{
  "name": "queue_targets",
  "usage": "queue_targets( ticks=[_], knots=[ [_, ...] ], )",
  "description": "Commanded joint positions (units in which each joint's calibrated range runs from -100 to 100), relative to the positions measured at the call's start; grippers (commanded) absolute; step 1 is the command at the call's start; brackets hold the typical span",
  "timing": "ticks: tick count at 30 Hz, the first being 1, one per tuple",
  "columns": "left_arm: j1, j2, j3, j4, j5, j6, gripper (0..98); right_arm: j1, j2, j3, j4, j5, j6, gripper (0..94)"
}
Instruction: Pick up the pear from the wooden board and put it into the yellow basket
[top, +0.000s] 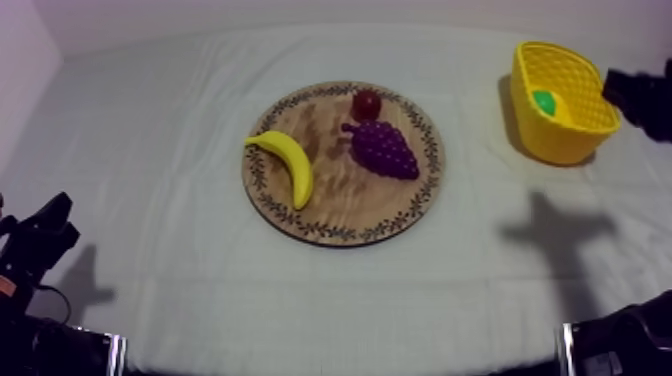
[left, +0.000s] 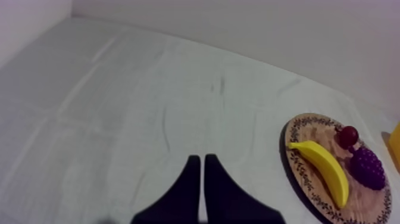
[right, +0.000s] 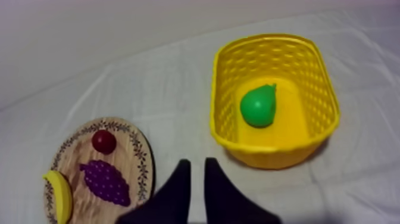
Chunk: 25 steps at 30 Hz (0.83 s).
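Inside the yellow lattice basket (right: 227, 67) sits the green toy pear (right: 258, 106). Our right gripper (right: 197, 162) hovers nearby, jaws parted and empty; our left gripper (left: 200, 158) is slightly open and empty.

I am seeing the pear (right: 259, 106) showing bright green against the yellow basket (right: 309, 59), whose walls are carrying a woven lattice pattern. The wooden board (top: 300, 222) is showing brown grain and a dark leafy pattern round its rim. The banana (top: 290, 165) is looking yellow, the grapes (top: 383, 150) purple, the small red fruit (top: 366, 103) dark red. The tabletop (top: 150, 150) cloth is reading grey-white, and my left gripper (left: 200, 159) and right gripper (right: 195, 162) black.
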<state>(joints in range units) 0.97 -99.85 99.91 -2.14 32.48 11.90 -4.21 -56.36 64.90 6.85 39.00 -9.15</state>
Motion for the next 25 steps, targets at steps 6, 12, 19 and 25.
queue_targets(
  ticks=[6,12,19,25],
  knots=[
    [0.0,0.0,0.0,0.01,0.0,0.0,0.1,2.3,-22.4,23.4,-9.3,-4.7,6.8,0.7],
    [0.0,0.0,0.0,0.01,0.0,0.0,0.1,4.3,-33.9,31.7,-12.2,-1.3,7.8,0.4],
    [0.0,0.0,0.0,0.01,0.0,0.0,0.1,5.5,-38.8,34.1,-9.0,-1.2,8.0,0.3],
    [0.0,0.0,0.0,0.01,0.0,0.0,0.1,5.9,-39.2,34.8,-8.1,-1.7,19.9,0.3]
  ],
)
